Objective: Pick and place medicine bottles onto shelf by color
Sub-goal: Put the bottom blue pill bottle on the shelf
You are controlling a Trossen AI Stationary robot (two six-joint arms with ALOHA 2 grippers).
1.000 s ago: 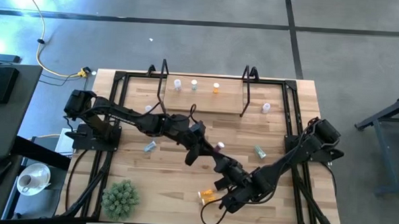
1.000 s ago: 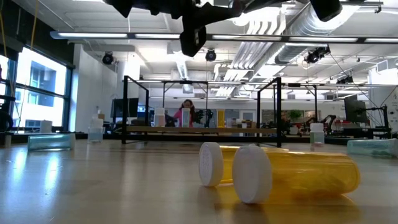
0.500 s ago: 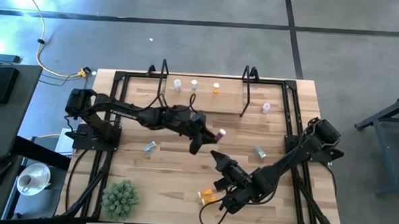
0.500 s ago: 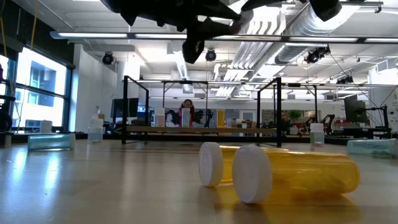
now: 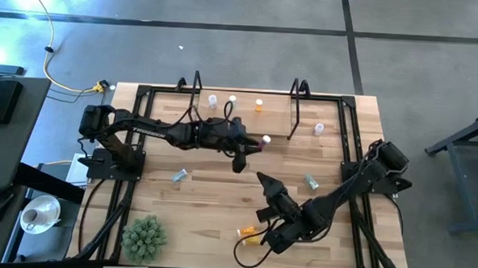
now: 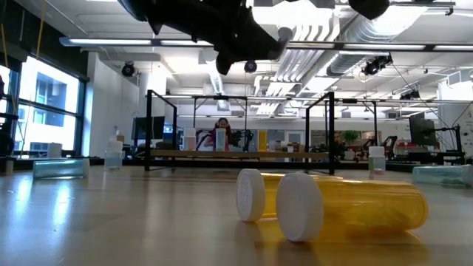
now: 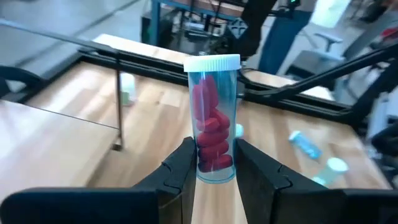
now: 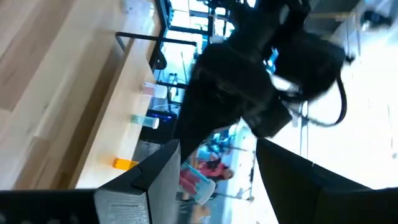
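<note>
While held above table near shelf [image 5: 244,118], left gripper [image 7: 213,163] clamps clear bottle of red pills [image 7: 212,118], white cap away from jaws. Right gripper [image 5: 263,182] raised, jaws wide, nothing between; two orange bottles [image 6: 347,203] lie nearby.

Grey concrete floor [image 5: 227,36] surrounds the wooden counter [image 5: 211,222]. Beyond it, an open workshop: bright windows [image 6: 44,103] at left, exposed ceiling ducts [image 6: 325,44], strip lights.
</note>
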